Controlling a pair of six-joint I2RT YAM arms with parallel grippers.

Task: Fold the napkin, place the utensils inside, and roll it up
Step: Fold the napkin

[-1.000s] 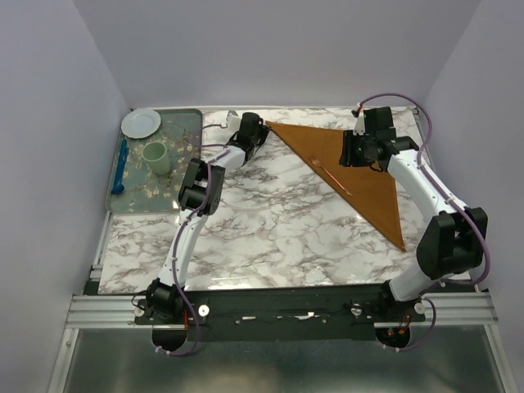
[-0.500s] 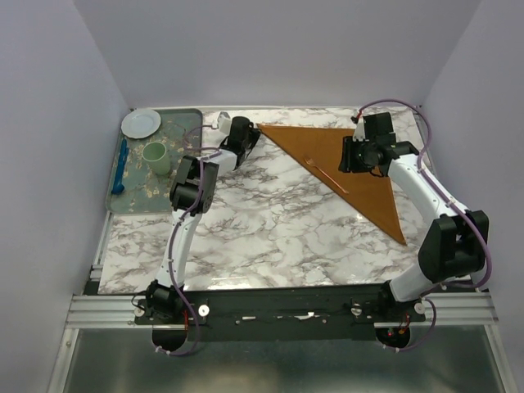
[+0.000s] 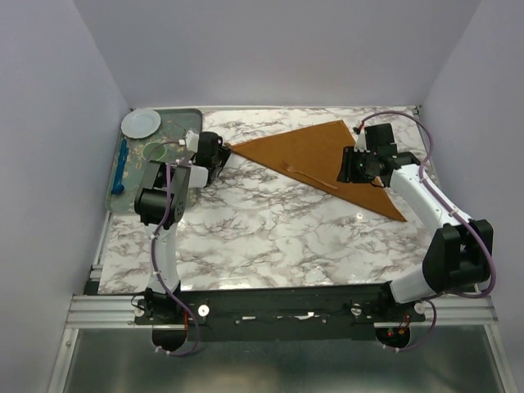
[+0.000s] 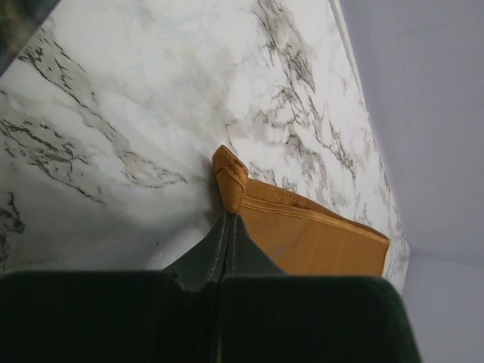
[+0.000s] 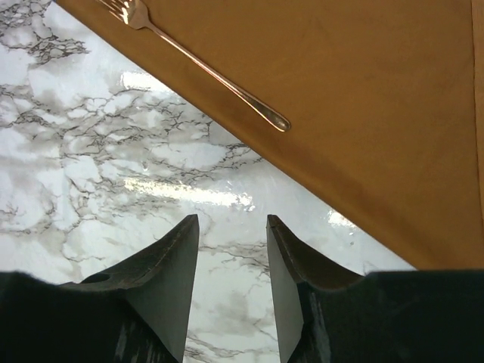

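The rust-orange napkin (image 3: pixel 327 151) lies folded as a flat triangle on the marble table, at the back right. The copper fork (image 3: pixel 311 176) lies on it near its front edge. My left gripper (image 3: pixel 215 152) is shut on the napkin's left corner, which sticks out bunched past the fingertips in the left wrist view (image 4: pixel 229 178). My right gripper (image 3: pixel 350 169) hovers open and empty by the fork's handle end. In the right wrist view my right gripper (image 5: pixel 231 219) is over bare marble, with the fork (image 5: pixel 204 72) and the napkin (image 5: pixel 363 98) just beyond it.
A dark tray (image 3: pixel 129 195) at the back left holds a white plate (image 3: pixel 141 123), a green cup (image 3: pixel 152 151) and a blue utensil (image 3: pixel 122 164). The left arm's elbow stands over the tray's right edge. Walls close in the back and both sides.
My left gripper has pulled the napkin's corner to the left, toward the tray. The napkin has turned and slid with the fork on it. My right gripper has shifted slightly nearer.
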